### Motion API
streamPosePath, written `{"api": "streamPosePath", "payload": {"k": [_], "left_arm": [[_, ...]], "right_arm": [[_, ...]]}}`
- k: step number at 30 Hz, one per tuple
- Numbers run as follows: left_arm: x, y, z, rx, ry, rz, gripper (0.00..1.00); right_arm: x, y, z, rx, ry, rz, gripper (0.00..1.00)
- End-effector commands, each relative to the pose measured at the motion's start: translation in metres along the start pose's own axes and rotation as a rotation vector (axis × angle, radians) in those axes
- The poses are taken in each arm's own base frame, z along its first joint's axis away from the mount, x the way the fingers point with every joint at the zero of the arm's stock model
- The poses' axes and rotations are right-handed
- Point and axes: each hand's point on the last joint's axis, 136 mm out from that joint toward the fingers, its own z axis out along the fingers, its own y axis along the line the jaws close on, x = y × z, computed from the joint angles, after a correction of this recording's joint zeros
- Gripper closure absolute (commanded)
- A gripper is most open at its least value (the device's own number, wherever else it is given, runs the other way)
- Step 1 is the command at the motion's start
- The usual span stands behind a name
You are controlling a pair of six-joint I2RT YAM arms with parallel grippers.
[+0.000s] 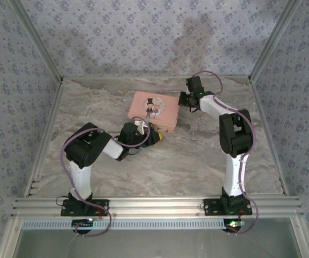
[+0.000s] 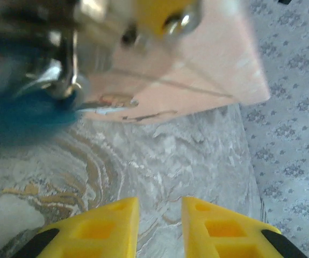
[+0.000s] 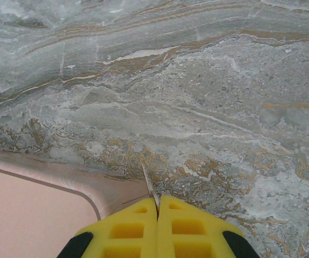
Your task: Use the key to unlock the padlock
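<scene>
**Soft light above, blur at my left wrist**

From above, the light is soft and even, a little washed out. A broad faint shadow lies on the back wall (image 1: 197, 32), and only pale ones fall on the bench (image 1: 186, 161). My left wrist view is poor: the padlock (image 2: 30, 107) is a blue smear with white glints, the pink tin (image 2: 208, 64) is out of focus, and my left fingers (image 2: 100, 231) are soft-edged. My right wrist view shows crisp marble veins. My right fingers (image 3: 127, 231) are bright yellow and slightly soft, and the key (image 3: 150, 188) is thin and sharp.
</scene>
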Motion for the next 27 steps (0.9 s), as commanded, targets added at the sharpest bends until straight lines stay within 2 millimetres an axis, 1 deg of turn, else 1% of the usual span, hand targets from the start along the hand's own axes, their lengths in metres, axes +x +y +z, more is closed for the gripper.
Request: {"api": "streamPosePath", "payload": {"k": [1,3,5,7,8,10,13,15,17,18,22,27], "left_arm": [[0.005,0.011,0.001,-0.019,0.017,-0.012,0.73],[0.002,0.016,-0.001,-0.041,0.002,-0.010,0.70],[0.001,0.020,-0.005,-0.059,-0.007,-0.006,0.70],[-0.001,0.023,-0.013,-0.074,-0.032,0.000,0.69],[-0.002,0.024,-0.019,-0.080,-0.048,0.003,0.67],[-0.005,0.024,-0.031,-0.104,-0.077,0.006,0.62],[-0.009,0.022,-0.050,-0.162,-0.106,0.060,0.55],[-0.014,0.021,-0.062,-0.214,-0.126,0.103,0.47],[-0.021,0.022,-0.071,-0.260,-0.149,0.141,0.38],[-0.025,0.023,-0.073,-0.275,-0.156,0.158,0.35],[-0.039,0.021,-0.068,-0.280,-0.169,0.217,0.33],[-0.049,0.023,-0.046,-0.221,-0.175,0.229,0.31]], "right_arm": [[0.016,0.009,-0.004,-0.033,0.039,-0.020,1.00],[0.016,0.010,-0.006,-0.037,0.034,-0.026,1.00],[0.016,0.009,-0.008,-0.034,0.031,-0.029,1.00],[0.017,0.009,-0.009,-0.034,0.032,-0.034,1.00],[0.017,0.008,-0.010,-0.031,0.030,-0.036,1.00],[0.018,0.006,-0.011,-0.027,0.029,-0.042,1.00],[0.018,0.006,-0.013,-0.023,0.025,-0.051,1.00],[0.019,0.005,-0.014,-0.020,0.026,-0.055,1.00],[0.019,0.005,-0.014,-0.020,0.026,-0.055,1.00],[0.018,0.006,-0.014,-0.021,0.022,-0.054,1.00],[0.018,0.010,-0.014,-0.030,0.018,-0.056,1.00],[0.018,0.013,-0.013,-0.034,0.014,-0.060,1.00]]}}
